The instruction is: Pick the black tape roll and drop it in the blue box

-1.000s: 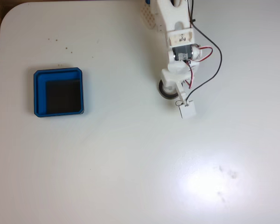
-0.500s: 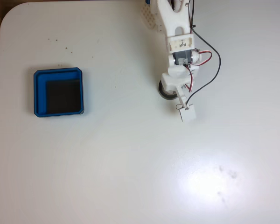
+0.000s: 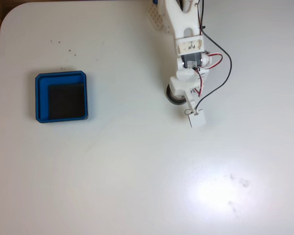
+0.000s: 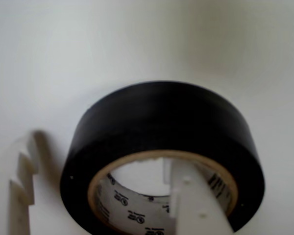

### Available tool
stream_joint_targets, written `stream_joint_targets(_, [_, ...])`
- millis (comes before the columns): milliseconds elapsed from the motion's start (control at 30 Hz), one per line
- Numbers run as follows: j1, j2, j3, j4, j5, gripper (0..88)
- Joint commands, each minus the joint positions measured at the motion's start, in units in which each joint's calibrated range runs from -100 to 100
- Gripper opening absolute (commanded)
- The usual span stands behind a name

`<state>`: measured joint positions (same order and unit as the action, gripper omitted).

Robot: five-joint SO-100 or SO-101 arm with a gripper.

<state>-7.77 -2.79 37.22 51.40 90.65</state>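
**On the white table: gripper straddling the tape roll, box well apart**

Under the arm's head, right of centre in the fixed view, the black tape roll (image 3: 172, 96) lies flat on the table (image 3: 137, 171), mostly covered by the white gripper (image 3: 179, 95); just a dark arc of its left edge peeks out. Wrist view gives it up close: black tape roll (image 4: 161, 142) lying flat, wide black outer band, tan cardboard rim, pale printed inner core. One white finger (image 4: 193, 200) goes down inside the roll's hole, against the right part of the core. Other finger, toothed edge (image 4: 22, 181), stands outside the roll to the left in that view, with a clear gap of table between it and the black band. So the jaws are parted, straddling the roll's wall, not pressed onto it; roll sits on the table, not lifted as far as the pictures show.

Arm (image 3: 186, 44) comes in from the far edge of the table, white printed parts, black and red wires (image 3: 220, 58) looping off to the right. Small white block (image 3: 197, 119) hangs at the near end of the head.

Blue box (image 3: 40, 95) sits well apart to the left in the fixed view, bright blue walls, clipped corners, black floor. Faint dark specks (image 3: 63, 46) on the table beyond the box.
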Motion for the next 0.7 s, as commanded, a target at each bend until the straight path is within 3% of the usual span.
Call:
stream_joint_targets(0, [0.1,-0.3,-3.7,-0.5,0.3,15.4])
stream_joint_targets(233, [0.2,-0.3,-3.4,-0.4,0.3,1.6])
stream_joint_targets(467, [0.9,-2.1,-3.9,-0.2,0.2,0.6])
stream_joint_targets(667, [4.3,-15.0,-4.0,0.0,0.0,0.6])
